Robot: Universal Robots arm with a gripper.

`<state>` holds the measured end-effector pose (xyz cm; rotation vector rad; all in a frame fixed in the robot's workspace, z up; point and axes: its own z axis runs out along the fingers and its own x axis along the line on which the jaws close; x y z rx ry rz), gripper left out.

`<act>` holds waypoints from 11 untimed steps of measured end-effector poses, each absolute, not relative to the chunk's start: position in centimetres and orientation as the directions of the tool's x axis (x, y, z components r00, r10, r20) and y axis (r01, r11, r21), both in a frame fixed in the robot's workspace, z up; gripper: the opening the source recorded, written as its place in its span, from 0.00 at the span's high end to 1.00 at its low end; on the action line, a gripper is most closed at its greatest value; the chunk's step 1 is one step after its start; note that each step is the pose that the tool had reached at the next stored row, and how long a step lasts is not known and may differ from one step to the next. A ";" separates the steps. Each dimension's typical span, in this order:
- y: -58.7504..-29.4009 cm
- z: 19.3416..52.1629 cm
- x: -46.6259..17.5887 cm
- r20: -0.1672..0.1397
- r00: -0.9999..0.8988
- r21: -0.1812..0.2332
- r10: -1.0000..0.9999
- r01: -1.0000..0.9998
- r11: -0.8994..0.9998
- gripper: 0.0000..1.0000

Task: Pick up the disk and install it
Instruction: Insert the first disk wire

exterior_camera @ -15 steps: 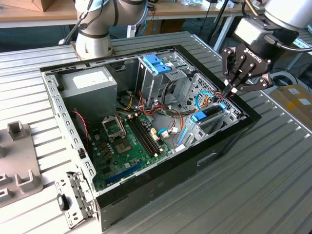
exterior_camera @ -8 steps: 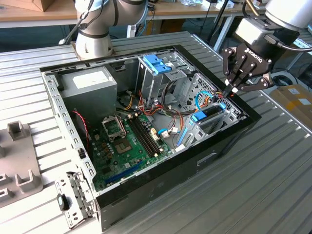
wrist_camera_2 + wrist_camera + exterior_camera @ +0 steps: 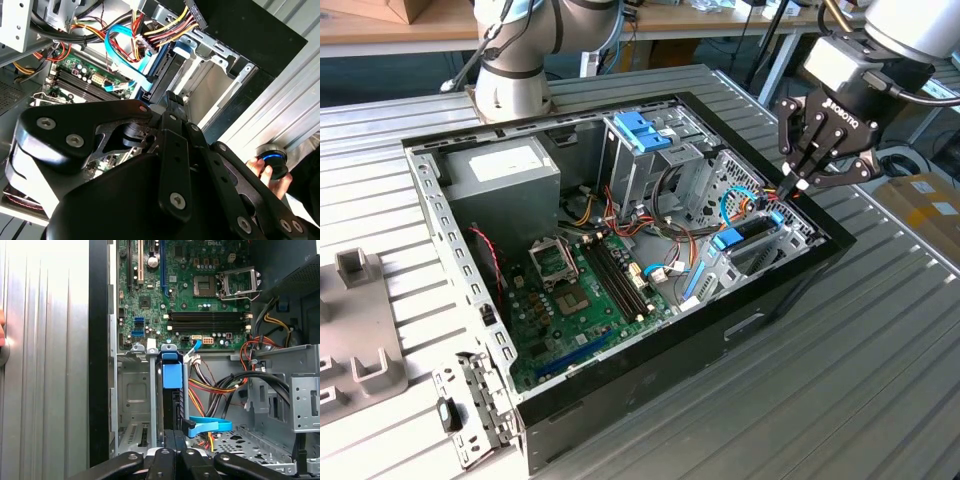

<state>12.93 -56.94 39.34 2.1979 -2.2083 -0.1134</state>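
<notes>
The disk (image 3: 752,229) stands on edge in the drive bay at the case's corner on the exterior view's right, with its blue carrier tab (image 3: 728,238) facing the motherboard. The first wrist view shows it edge-on as a dark slab (image 3: 172,405) under the blue tab (image 3: 172,376). My gripper (image 3: 792,187) hangs over the disk's outer end, its black fingers drawn together and shut, tips at the disk's upper edge beside red and blue cables. The closed fingers (image 3: 171,102) also point at the blue carrier (image 3: 155,75) in the second wrist view.
The open case (image 3: 650,350) lies on a ribbed metal table. Inside are a grey power-supply box (image 3: 505,170), a tall cage with a blue handle (image 3: 642,130), the motherboard (image 3: 580,290) and loose cables (image 3: 215,385). A person's hand (image 3: 267,172) holds a round knob beside the case.
</notes>
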 end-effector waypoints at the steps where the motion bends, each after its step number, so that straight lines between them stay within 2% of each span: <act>1: -56.9 39.3 12.9 -0.034 -0.006 0.068 -0.999 -0.998 0.004 0.89; 3: -56.9 39.3 13.0 -0.034 -0.006 0.068 -0.999 -0.998 0.004 0.89; 4: -56.9 39.3 13.0 -0.034 -0.006 0.068 -0.999 -0.998 0.004 0.81; 5: -56.9 39.3 13.0 -0.034 -0.006 0.068 -0.999 -0.998 0.004 0.81; 7: -56.9 39.3 13.0 -0.034 -0.006 0.068 -0.999 -0.998 0.004 0.69; 8: -56.9 39.3 13.0 -0.034 -0.006 0.068 -0.999 -0.998 0.004 0.69; 9: -56.9 39.3 13.0 -0.034 -0.006 0.068 -0.999 -0.998 0.004 0.63; 11: -56.9 39.3 13.0 -0.034 -0.006 0.068 -0.999 -0.998 0.004 0.63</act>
